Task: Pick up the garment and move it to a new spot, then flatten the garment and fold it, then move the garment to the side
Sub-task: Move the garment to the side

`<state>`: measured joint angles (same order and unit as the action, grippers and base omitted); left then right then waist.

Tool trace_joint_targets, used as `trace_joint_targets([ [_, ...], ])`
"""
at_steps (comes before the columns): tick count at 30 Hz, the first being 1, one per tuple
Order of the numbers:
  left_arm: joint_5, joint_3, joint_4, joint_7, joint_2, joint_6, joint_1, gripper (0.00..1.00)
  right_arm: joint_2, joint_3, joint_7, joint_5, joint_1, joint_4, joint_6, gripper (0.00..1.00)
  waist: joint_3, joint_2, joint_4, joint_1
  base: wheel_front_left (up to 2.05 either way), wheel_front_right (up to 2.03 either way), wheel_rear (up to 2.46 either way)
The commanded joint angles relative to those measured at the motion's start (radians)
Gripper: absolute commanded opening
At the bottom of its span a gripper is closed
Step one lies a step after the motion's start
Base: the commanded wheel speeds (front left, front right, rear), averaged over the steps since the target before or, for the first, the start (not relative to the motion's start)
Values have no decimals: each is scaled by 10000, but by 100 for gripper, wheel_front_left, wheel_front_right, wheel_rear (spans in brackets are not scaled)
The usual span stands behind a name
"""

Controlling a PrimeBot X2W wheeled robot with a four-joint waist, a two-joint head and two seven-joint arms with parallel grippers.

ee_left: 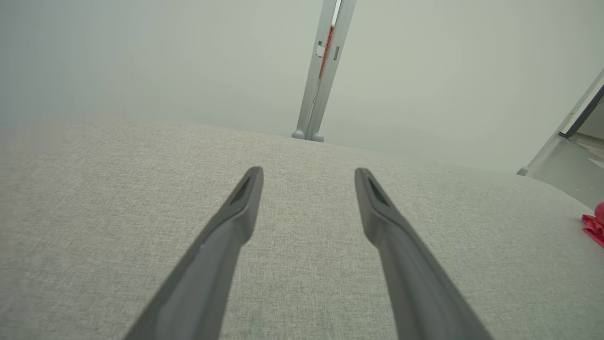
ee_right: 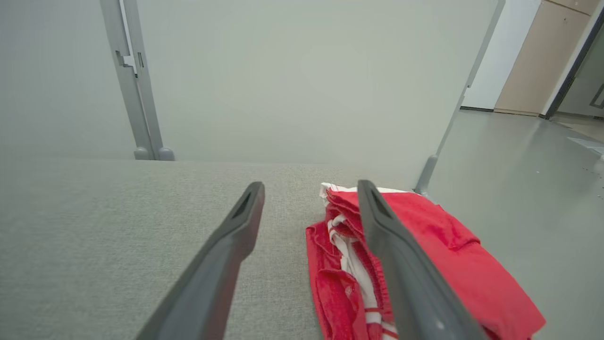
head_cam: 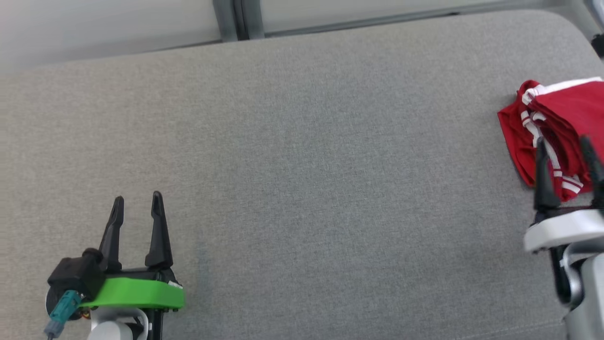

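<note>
The garment point(head_cam: 561, 118), red with white stripes, lies folded in a bundle at the far right of the grey padded table point(head_cam: 302, 156). My right gripper point(head_cam: 564, 144) hovers over its near edge, open, with nothing between its fingers. In the right wrist view the garment point(ee_right: 439, 245) lies under the right finger, partly covered by it, and the right gripper point(ee_right: 309, 189) stands wide apart. My left gripper point(head_cam: 138, 198) rests open at the lower left, far from the cloth. The left wrist view shows the left gripper point(ee_left: 307, 172) open over bare fabric and a red corner of the garment point(ee_left: 595, 226).
The table's back edge meets a pale partition wall with a grey metal post point(head_cam: 236, 19). Its right corner point(head_cam: 580, 28) is rounded, and the garment lies close to the right edge. Beyond that edge, grey floor point(ee_right: 528, 189) and a beige cabinet point(ee_right: 533, 52).
</note>
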<state>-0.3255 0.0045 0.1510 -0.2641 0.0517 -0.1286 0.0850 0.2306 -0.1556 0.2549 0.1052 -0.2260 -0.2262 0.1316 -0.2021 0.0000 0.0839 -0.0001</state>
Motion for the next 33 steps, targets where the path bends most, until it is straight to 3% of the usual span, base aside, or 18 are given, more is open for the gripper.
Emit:
trace_joint_targets([
  [1,39,42,100,6,4,-29,-227,100,-208,75,76,102,322,79,-22,100,634,0,-356,1,0,0,0],
  [5,-32,54,263,4,6,-29,-359,100,-800,384,97,355,757,229,-22,100,1007,0,-613,1,0,0,0],
  [14,-141,136,658,6,6,-29,-768,100,-1411,896,104,574,1398,-251,-22,100,1673,0,-1031,1,0,0,0],
  [33,-127,-11,1056,4,3,-30,-881,100,-1643,860,100,-1,1081,-1012,-22,100,1984,0,-1142,1,0,0,0],
])
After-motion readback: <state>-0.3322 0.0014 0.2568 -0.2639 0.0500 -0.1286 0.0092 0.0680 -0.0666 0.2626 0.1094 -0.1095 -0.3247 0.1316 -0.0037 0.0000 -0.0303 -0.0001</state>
